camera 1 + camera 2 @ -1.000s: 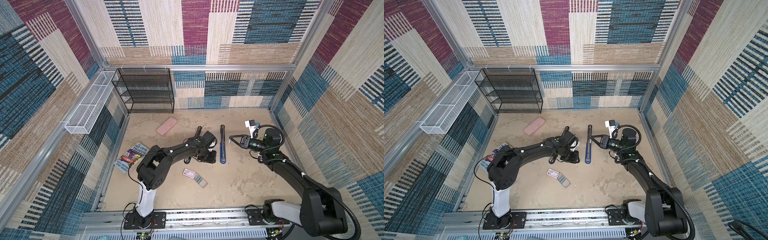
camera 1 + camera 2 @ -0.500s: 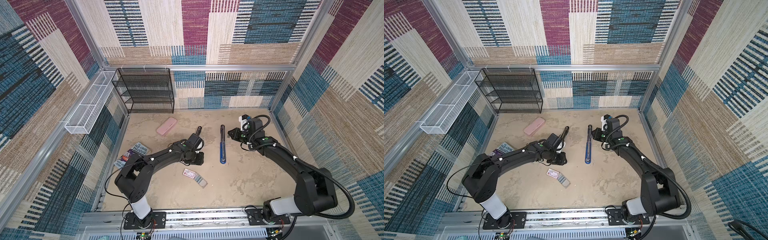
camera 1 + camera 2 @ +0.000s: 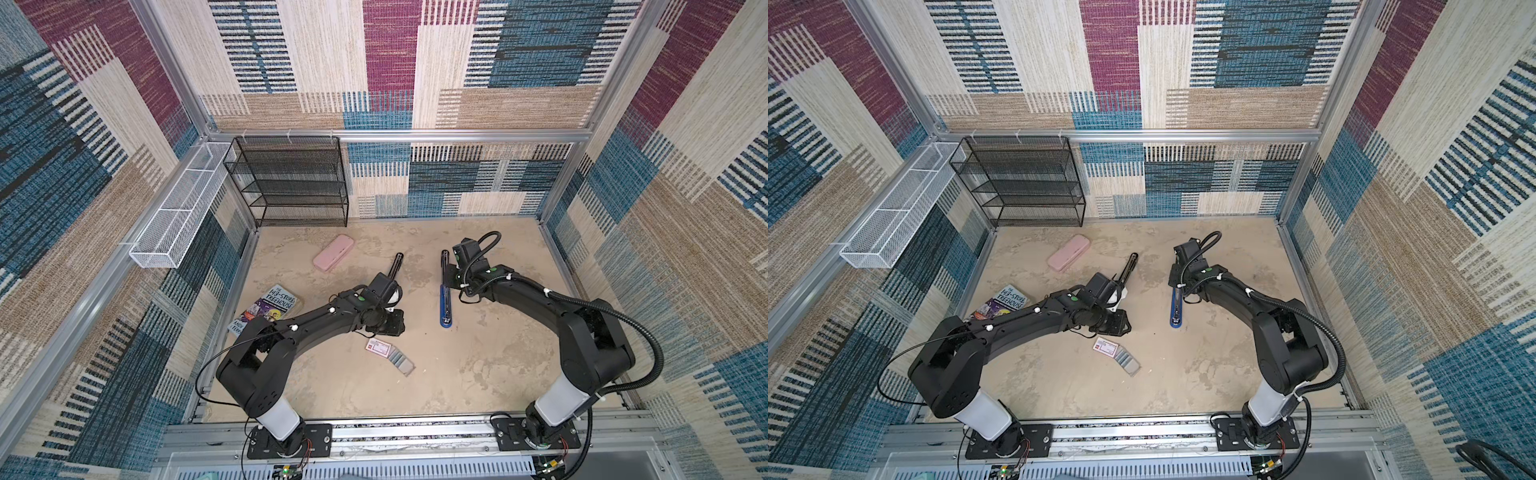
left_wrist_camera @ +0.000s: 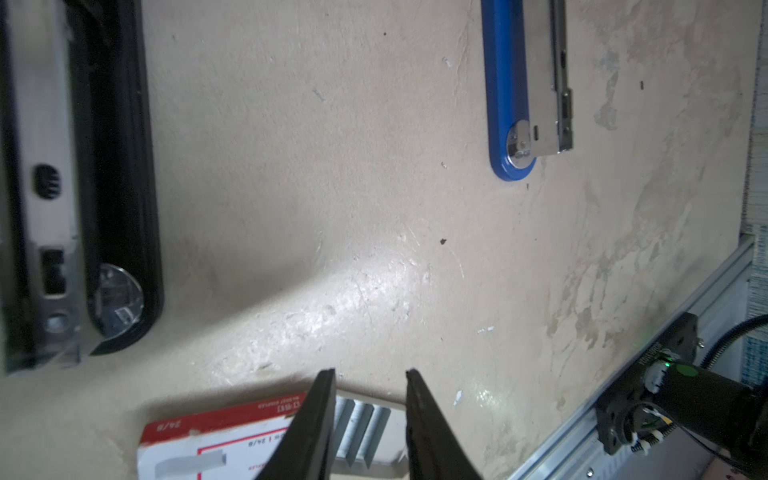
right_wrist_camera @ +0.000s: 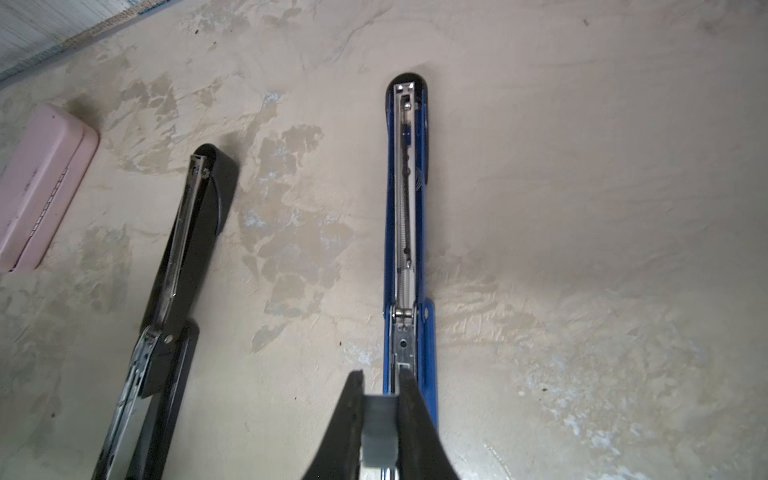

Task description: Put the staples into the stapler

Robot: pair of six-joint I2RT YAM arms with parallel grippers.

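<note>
Right claw swung over blue stapler; wrist view alone shows staples pinched; left claw parted.

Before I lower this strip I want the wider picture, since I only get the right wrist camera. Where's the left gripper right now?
Observer: The left gripper hangs over the staples box, left of the blue stapler's near end and apart from it.
Operator: Good. My right gripper has a staple strip. Is the left holding anything?
Observer: No, its jaws stand open, with loose staples beside the box showing between them.
Operator: Anything else outside my frame?
Observer: A book lies by the left wall.
</note>
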